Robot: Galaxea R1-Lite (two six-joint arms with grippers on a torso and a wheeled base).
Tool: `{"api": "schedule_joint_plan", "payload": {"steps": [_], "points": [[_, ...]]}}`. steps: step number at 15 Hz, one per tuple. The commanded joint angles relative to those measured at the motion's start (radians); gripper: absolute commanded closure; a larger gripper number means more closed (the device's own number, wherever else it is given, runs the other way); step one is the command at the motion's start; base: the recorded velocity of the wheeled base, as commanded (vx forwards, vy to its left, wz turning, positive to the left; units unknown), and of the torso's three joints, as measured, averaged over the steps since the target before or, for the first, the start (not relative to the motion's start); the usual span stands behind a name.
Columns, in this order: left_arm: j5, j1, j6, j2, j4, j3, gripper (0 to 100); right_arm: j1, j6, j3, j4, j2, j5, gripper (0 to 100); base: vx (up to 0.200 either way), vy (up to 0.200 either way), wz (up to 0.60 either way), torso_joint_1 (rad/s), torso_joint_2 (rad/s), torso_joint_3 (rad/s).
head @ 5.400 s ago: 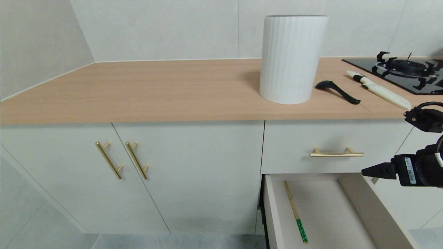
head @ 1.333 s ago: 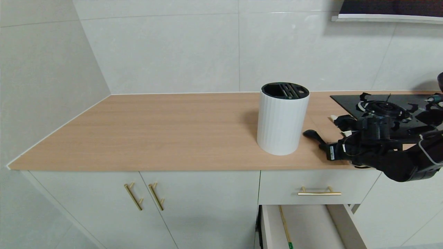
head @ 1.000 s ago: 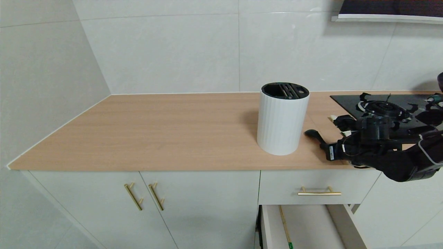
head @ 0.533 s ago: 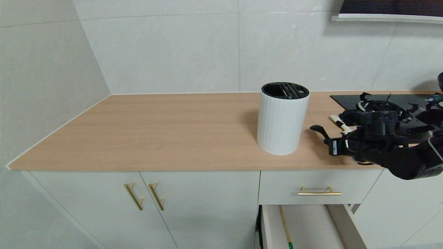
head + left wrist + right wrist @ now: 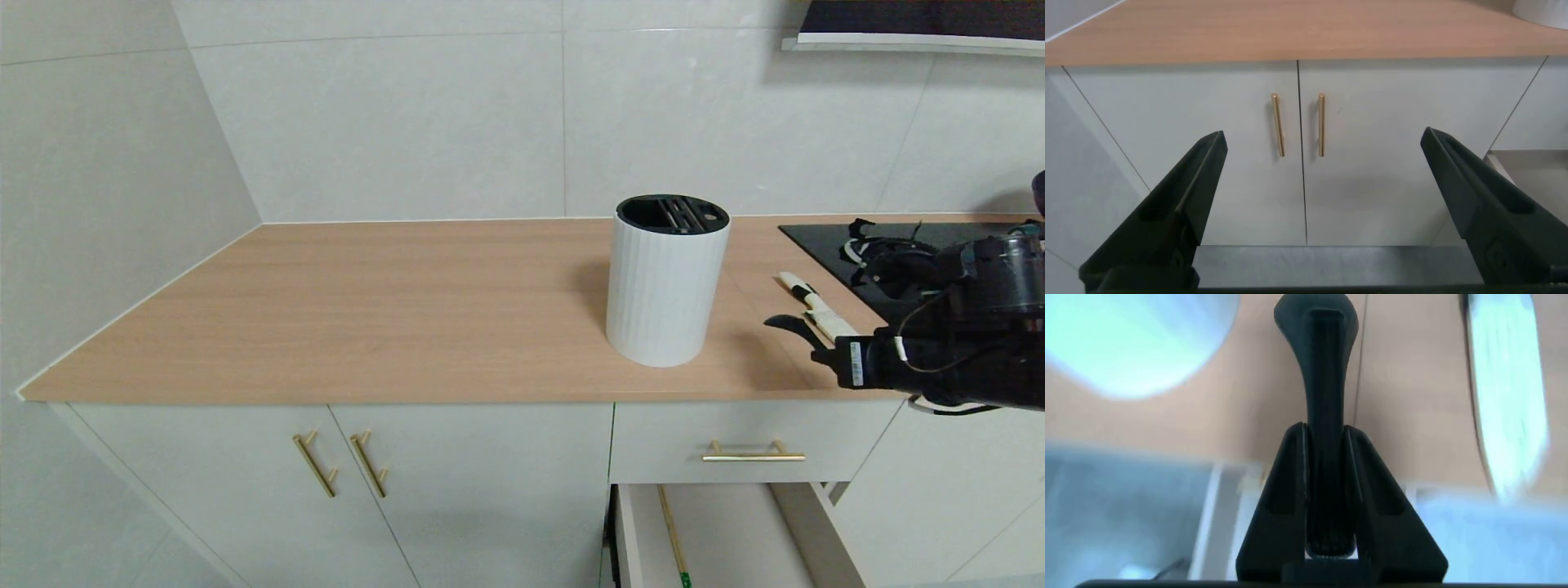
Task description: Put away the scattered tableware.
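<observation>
A black spoon [image 5: 785, 325] hangs just above the counter's front right edge, its bowl end pointing toward the white ribbed utensil holder [image 5: 667, 278]. My right gripper [image 5: 823, 356] is shut on its handle; in the right wrist view the spoon [image 5: 1323, 384] runs straight out from between the fingers of the gripper [image 5: 1324, 449]. A white-handled knife [image 5: 816, 317] lies on the wooden counter just behind the spoon. My left gripper [image 5: 1323, 145] stands open, low in front of the cabinet doors, with nothing between its fingers.
An open drawer [image 5: 804, 531] below the counter on the right holds a pair of chopsticks [image 5: 671, 535]. A black gas hob [image 5: 841, 243] sits at the back right. Two cabinet doors with gold handles [image 5: 1298, 122] face the left gripper.
The right gripper, shut on the spoon, has lifted it off the counter and drawn it right and toward the front edge, uncovering the knife. Since the earliest frame the head view has risen.
</observation>
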Motion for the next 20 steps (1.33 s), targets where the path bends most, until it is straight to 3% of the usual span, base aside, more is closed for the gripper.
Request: {"api": "schedule_joint_plan", "payload": {"steps": [1,4,10,14,20], "points": [[0.000,0.000,0.000,0.000,0.000,0.000,0,0.035,0.018,0.102,0.096,-0.182,0.009,100,0.000,0.000,0.00,0.000,0.00,0.000],[0.000,0.000,0.000,0.000,0.000,0.000,0,0.037,0.025,0.238,0.092,-0.217,0.018,100,0.000,0.000,0.00,0.000,0.00,0.000],[0.000,0.000,0.000,0.000,0.000,0.000,0,0.057,0.025,0.272,0.072,-0.044,0.014,100,0.000,0.000,0.00,-0.015,0.03,0.022],[0.000,0.000,0.000,0.000,0.000,0.000,0,0.055,0.023,0.307,-0.017,0.001,0.009,100,0.000,0.000,0.00,-0.179,0.43,0.245],[0.000,0.000,0.000,0.000,0.000,0.000,0,0.055,0.020,0.313,-0.019,0.013,0.008,100,0.000,0.000,0.00,-0.198,0.48,0.290]]}}
